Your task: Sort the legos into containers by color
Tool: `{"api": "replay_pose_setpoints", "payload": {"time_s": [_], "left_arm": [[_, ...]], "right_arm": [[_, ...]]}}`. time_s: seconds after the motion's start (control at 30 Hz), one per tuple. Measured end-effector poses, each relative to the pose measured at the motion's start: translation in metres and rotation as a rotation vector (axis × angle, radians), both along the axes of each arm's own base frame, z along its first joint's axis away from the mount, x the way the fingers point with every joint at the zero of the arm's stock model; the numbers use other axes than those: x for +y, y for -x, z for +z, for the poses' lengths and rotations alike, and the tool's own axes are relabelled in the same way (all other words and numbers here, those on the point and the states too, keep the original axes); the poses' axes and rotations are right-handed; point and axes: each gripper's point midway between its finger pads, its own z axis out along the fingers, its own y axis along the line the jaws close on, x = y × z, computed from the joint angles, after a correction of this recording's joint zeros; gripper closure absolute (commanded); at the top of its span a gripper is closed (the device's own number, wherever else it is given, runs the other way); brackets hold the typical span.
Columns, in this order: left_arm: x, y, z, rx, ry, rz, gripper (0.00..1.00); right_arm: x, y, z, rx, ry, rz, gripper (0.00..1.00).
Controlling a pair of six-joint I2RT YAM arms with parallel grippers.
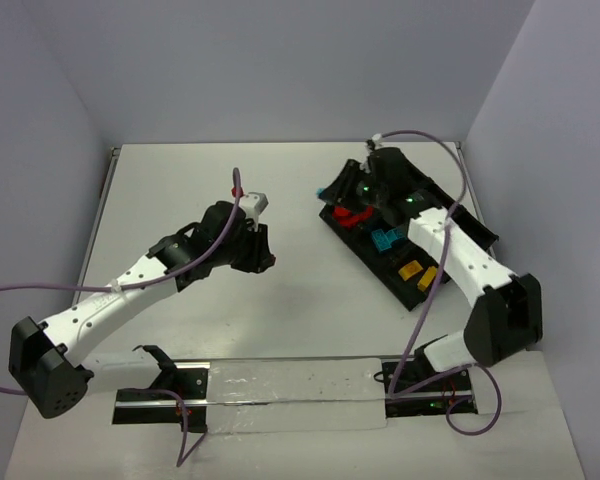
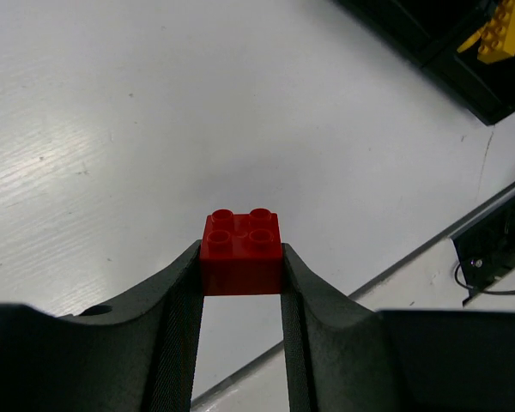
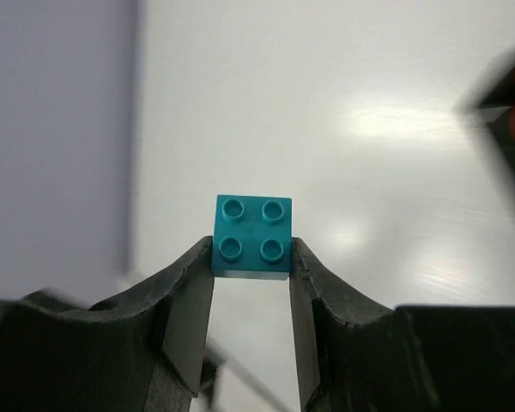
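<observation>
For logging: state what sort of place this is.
Likely a robotics lab test cell: a white table boxed in by plain walls, with a left arm and right arm mounted on it.

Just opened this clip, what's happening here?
Two robot arms are sorting toy bricks by colour into a black divided tray. The left gripper holds a red brick over the table, away from the tray. The right gripper holds a cyan brick near the tray's far end. Red, cyan and yellow ones already lie inside.
</observation>
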Motion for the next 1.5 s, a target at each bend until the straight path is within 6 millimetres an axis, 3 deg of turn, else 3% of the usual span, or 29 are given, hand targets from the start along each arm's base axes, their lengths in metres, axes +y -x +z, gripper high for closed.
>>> {"api": "replay_pose_setpoints", "payload": {"time_s": [0.17,0.23,0.3,0.4,0.5,0.67,0.83,1.1,1.33,1.5], "left_arm": [[0.013,-0.012,0.003,-0.008,0.004,0.088,1.0],[0.016,-0.016,0.002,-0.003,0.002,0.11,1.0],[0.016,-0.019,0.0,0.006,-0.002,0.121,1.0],[0.013,-0.022,-0.004,0.024,-0.008,0.129,1.0],[0.01,-0.025,-0.003,0.035,-0.012,0.135,1.0],[0.003,-0.032,0.005,0.045,0.004,0.156,1.0],[-0.012,-0.046,0.014,0.061,0.02,0.169,1.0],[-0.025,-0.059,0.021,0.07,0.036,0.175,1.0],[-0.035,-0.067,0.037,0.058,0.065,0.172,1.0],[-0.039,-0.07,0.035,0.067,0.063,0.166,1.0]], "right_arm": [[-0.116,0.001,-0.008,-0.034,0.358,-0.293,1.0],[-0.147,0.006,-0.023,0.005,0.452,-0.355,1.0],[-0.162,0.014,-0.044,0.06,0.522,-0.366,1.0],[-0.171,0.027,-0.071,0.138,0.592,-0.344,1.0],[-0.176,0.034,-0.084,0.176,0.627,-0.329,1.0],[-0.186,0.033,-0.086,0.184,0.635,-0.345,1.0],[-0.191,0.031,-0.092,0.199,0.641,-0.343,0.92],[-0.189,0.024,-0.108,0.232,0.635,-0.325,0.9],[-0.187,0.022,-0.11,0.23,0.623,-0.317,0.89],[-0.186,0.022,-0.111,0.226,0.621,-0.317,0.89]]}}
